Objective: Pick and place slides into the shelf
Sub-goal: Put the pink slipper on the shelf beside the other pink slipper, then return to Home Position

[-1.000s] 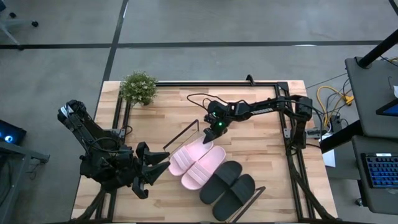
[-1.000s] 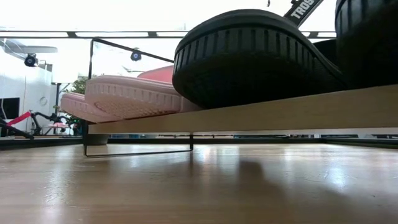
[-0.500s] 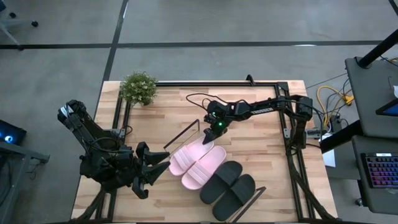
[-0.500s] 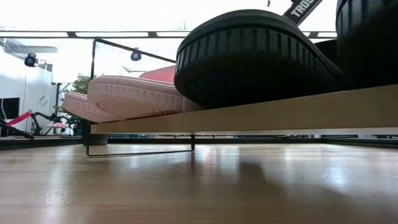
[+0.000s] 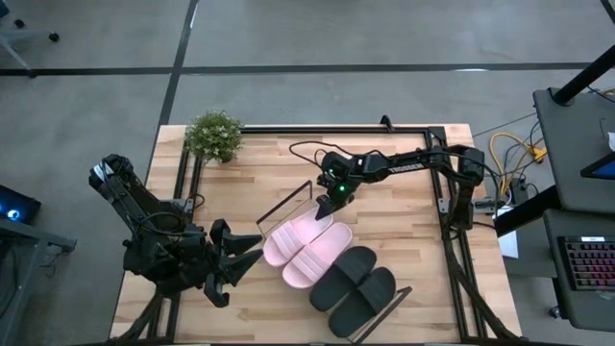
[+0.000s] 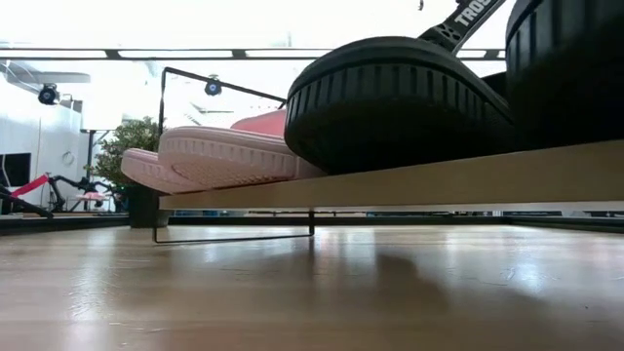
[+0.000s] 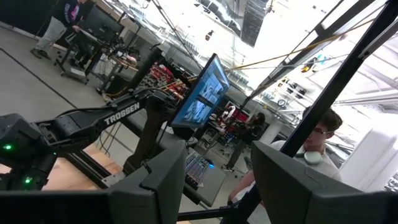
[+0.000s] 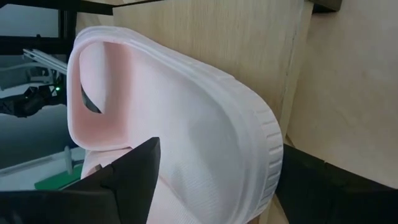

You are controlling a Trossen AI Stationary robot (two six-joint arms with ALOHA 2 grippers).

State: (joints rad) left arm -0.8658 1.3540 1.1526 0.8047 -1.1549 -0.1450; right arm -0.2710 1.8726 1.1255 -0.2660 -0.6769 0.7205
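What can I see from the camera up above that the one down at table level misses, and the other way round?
Only the high view shows both arms: the left gripper idle near the table's left edge, and the right gripper over the pink slides. Only the low view shows the gap under the shelf and the room behind. Both show pink slides, black slides, shelf and plant.

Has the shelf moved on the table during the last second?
Yes. In the low view the shelf and its black wire end have slid to the right relative to the potted plant behind; the right tool is at the pink slides.
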